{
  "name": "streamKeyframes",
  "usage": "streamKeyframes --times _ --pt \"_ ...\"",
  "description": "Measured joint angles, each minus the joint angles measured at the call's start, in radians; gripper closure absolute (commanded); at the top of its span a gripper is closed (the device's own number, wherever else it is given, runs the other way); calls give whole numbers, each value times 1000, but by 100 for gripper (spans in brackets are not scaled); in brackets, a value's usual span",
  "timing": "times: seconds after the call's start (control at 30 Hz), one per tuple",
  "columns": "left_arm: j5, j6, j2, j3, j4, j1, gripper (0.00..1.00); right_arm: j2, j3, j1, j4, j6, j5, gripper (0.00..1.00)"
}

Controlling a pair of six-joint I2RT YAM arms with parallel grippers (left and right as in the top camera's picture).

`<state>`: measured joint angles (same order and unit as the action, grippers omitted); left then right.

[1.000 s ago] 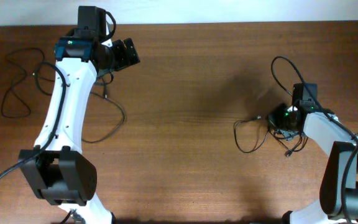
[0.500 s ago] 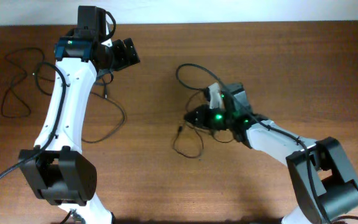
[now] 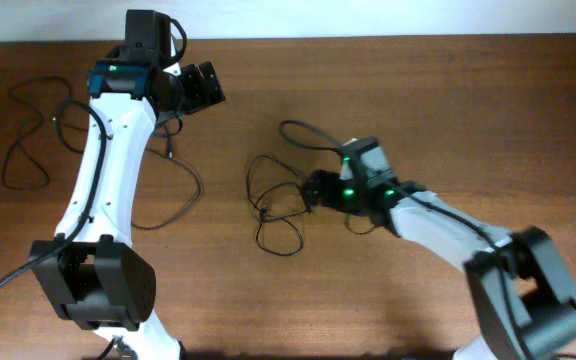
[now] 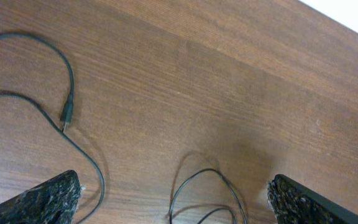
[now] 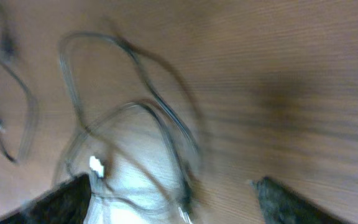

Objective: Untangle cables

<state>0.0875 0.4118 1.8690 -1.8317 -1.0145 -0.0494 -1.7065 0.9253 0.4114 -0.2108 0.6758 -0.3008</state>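
Observation:
Three thin black cables lie apart on the wooden table [image 3: 418, 90]. One loops at the far left [image 3: 23, 140], one runs under the left arm [image 3: 183, 190], and one lies in loose loops at the centre [image 3: 273, 205]. My right gripper [image 3: 313, 187] hovers at that centre cable's right side. Its wrist view is blurred, but the gripper [image 5: 171, 182] is open, with the cable loops [image 5: 143, 104] loose below and between the fingers. My left gripper [image 3: 206, 88] hangs open at the upper left, holding nothing. Under it [image 4: 174, 180] lie a cable loop [image 4: 207, 170] and a plug end [image 4: 67, 115].
The white left arm [image 3: 108, 170] stretches from the near-left base up the table's left side. The right arm [image 3: 448, 230] reaches in from the near-right corner. The table's back edge meets a white wall [image 3: 368, 15].
My right arm swept from the right edge to the centre, dragging a cable leftward. Its gripper went from shut to open and the cable spread into looser loops. The left arm stayed still.

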Motion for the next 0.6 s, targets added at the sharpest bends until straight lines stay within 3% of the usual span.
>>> streamKeyframes --times 0.07,0.1,0.23,0.33,0.6 --pt "-1 0 0 0 0 0 1 192 23 -122 -184 -35 10 11" --pt "0 0 0 0 0 0 1 285 35 -159 -287 -49 9 1" --pt "0 0 0 0 -1 0 1 517 43 -266 -474 -62 16 1" --pt "0 0 0 0 -2 0 1 515 47 -272 -552 -66 16 2" --pt "0 0 0 0 -2 0 1 458 47 -272 -557 -69 16 2"
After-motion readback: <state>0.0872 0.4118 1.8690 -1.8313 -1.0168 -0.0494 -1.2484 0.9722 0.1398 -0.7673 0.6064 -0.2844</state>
